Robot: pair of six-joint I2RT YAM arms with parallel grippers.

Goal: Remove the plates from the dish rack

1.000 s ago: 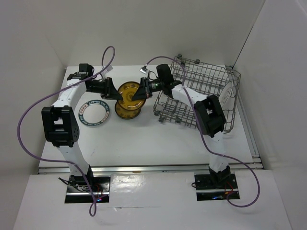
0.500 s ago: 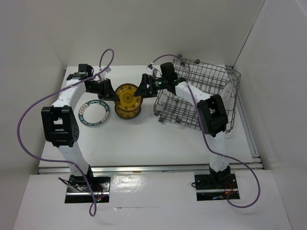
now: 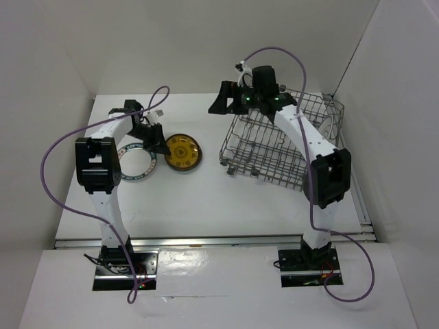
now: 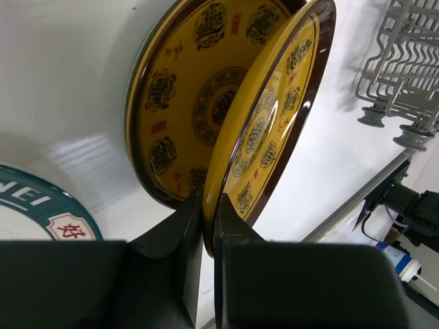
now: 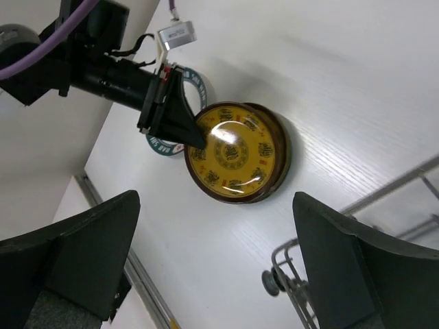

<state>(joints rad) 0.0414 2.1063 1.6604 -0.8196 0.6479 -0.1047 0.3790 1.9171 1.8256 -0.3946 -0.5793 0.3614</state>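
**Plates: two amber ones on the table, left arm pinching one**

Plates first: I see two round amber-yellow plates with dark rims and printed motifs, out on the table left of the rack. The lower plate [image 4: 195,103] lies on the white tabletop [image 3: 206,199]. The upper plate [image 4: 271,130] leans tilted over it. My left gripper [image 4: 208,226] is clamped on the upper one's near rim, one finger on each side.

Just beside them is a round white plate with a dark teal lettered rim [image 4: 34,202], lying flat and partly under the left arm.

The right gripper [image 3: 221,106] hangs in the air off the far left corner of the big grey wire dish rack [image 3: 274,154]. Its fingers are spread wide with nothing in them. One more white plate [image 3: 328,130] stands on edge at the rack's right end.
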